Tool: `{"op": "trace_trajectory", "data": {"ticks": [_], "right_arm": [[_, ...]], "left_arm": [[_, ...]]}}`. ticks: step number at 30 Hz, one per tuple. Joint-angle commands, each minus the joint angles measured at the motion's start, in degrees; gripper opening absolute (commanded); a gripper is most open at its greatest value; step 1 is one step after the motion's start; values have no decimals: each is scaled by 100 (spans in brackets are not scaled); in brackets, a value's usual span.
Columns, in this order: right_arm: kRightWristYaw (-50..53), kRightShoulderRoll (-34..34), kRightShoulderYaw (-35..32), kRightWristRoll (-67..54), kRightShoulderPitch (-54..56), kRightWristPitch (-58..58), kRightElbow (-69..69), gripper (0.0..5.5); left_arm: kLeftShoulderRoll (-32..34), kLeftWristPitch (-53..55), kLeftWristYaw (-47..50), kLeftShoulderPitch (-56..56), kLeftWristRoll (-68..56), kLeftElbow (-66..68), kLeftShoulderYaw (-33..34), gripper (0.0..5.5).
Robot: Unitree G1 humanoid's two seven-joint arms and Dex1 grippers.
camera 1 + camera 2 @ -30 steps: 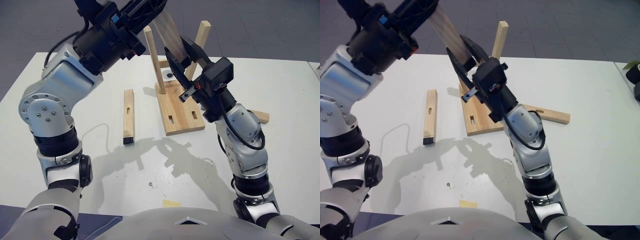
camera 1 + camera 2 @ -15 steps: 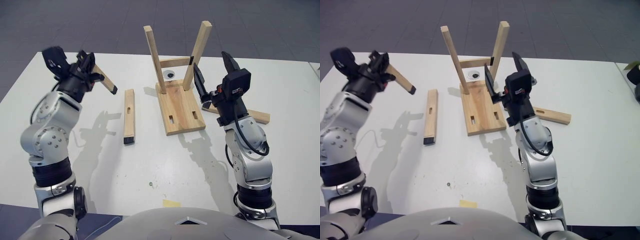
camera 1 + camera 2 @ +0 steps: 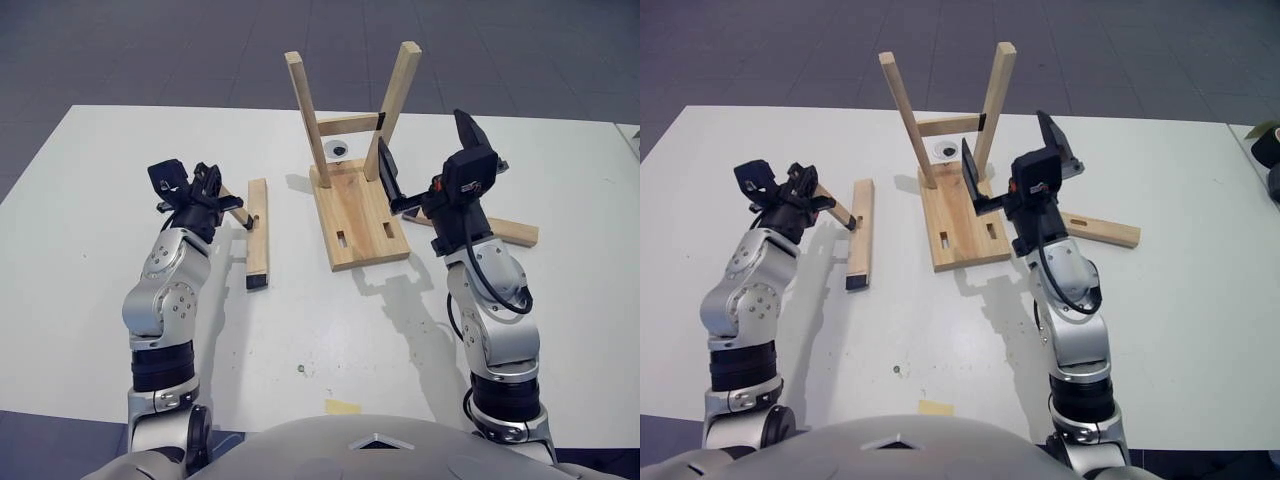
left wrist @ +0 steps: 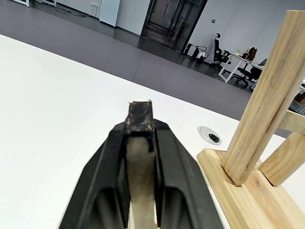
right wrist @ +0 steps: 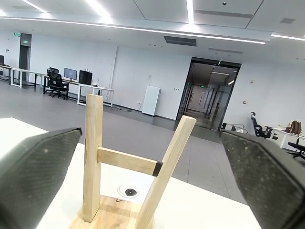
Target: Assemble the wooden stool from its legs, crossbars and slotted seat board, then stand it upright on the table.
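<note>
- Resting well inside the edges of the white table (image 3: 90,190), a pale slotted wooden seat board (image 3: 352,208) was seen with two legs (image 3: 305,115) upright.
- A flat wooden bar (image 3: 518,234) was half hidden behind the right arm (image 3: 490,290).
- The right gripper (image 3: 428,160) was spread wide just beside the board; the left gripper (image 3: 212,190) was clamped on a black-tipped wooden stick (image 3: 233,209).

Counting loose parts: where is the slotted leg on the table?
In the eye views, the slotted leg lies flat, left of the seat board, beside the crossbar in the left jaws.
</note>
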State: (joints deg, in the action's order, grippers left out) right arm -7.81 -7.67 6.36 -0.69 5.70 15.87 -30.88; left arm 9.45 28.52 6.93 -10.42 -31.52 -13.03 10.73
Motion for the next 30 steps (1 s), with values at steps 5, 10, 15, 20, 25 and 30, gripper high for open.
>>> {"op": "trace_trajectory", "data": {"ticks": [5,10,15,20,25,30], "right_arm": [[-56,5,28,15,-49,6,58,540],[-51,15,37,23,-45,36,64,540],[-73,-34,-28,13,1,67,91,540],[-44,-11,12,41,-8,79,84,540],[-6,8,11,72,-19,57,85,540],[-10,4,-1,117,-3,24,97,540]], "left_arm": [[-230,-195,-4,-171,276,-38,71,43],[-335,-516,-91,-41,604,231,-5,43],[-547,-573,-72,41,660,247,17,43],[-550,-546,-115,-63,710,279,105,43],[-406,-788,-290,31,1152,387,-101,43],[-390,-1128,-763,488,1528,410,-536,43]]}}
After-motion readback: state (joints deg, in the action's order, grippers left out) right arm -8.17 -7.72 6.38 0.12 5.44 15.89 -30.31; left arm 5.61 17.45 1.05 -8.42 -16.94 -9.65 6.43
